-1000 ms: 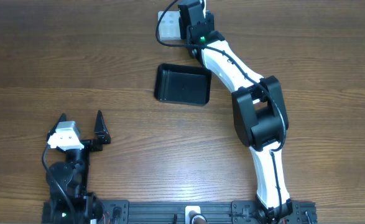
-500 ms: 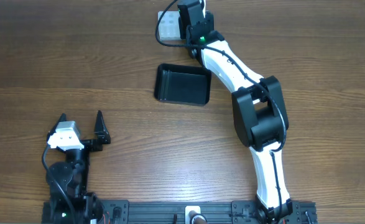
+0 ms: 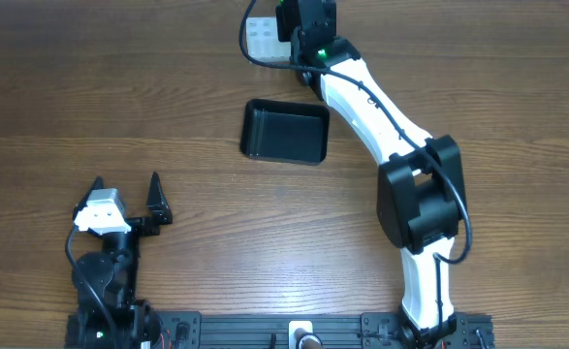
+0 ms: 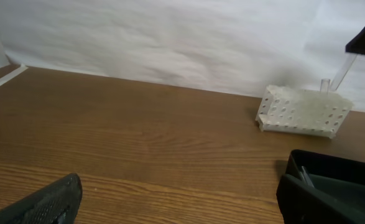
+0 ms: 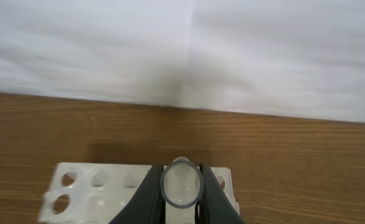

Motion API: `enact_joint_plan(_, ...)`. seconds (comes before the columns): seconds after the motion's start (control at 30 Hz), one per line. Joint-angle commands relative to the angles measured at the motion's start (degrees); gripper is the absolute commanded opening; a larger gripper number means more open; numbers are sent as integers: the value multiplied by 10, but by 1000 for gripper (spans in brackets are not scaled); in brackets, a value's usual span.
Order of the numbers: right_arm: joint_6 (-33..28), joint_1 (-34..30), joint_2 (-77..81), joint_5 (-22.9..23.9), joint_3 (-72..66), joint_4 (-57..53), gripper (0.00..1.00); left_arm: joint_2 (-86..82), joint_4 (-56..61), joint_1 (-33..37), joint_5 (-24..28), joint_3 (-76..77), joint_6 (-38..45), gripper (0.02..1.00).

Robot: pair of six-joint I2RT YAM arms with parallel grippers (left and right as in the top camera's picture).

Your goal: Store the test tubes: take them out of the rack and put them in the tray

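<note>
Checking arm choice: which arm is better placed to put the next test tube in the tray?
Right, most likely. The right claw is shut on a test tube above the rack, near the tray. The left claw sits open near its base, far from both.

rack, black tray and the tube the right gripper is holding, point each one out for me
rack (image 4: 303, 112), left wrist view, on its perforated side wall
tray (image 3: 246, 131), top view, on its rim at the view's left
test tube (image 5: 182, 185), right wrist view, on its open mouth
</note>
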Motion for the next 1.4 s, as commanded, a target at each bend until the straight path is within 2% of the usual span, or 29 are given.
enact_joint_plan(0.03,2,14,-48,9,16,-30,12,-3,-3,-3,8,-2,8,996)
enact_joint_plan(0.23,8,26,-89,9,16,-126,9,-3,-3,-3,8,-2,8,996)
enact_joint_plan(0.37,72,28,-115,-3,16,-217,9,-3,-3,-3,8,-2,8,998)
enact_joint_plan(0.6,191,29,-129,-66,16,-397,16,-3,-3,-3,8,-2,8,996)
enact_joint_plan(0.83,247,36,-103,-108,16,-531,9,-3,-3,-3,8,-2,8,996)
enact_joint_plan(1.13,263,37,-61,-208,16,-570,12,-3,-3,-3,8,-2,8,996)
enact_joint_plan(1.4,263,24,-40,-206,16,-563,12,-3,-3,-3,8,-2,8,998)
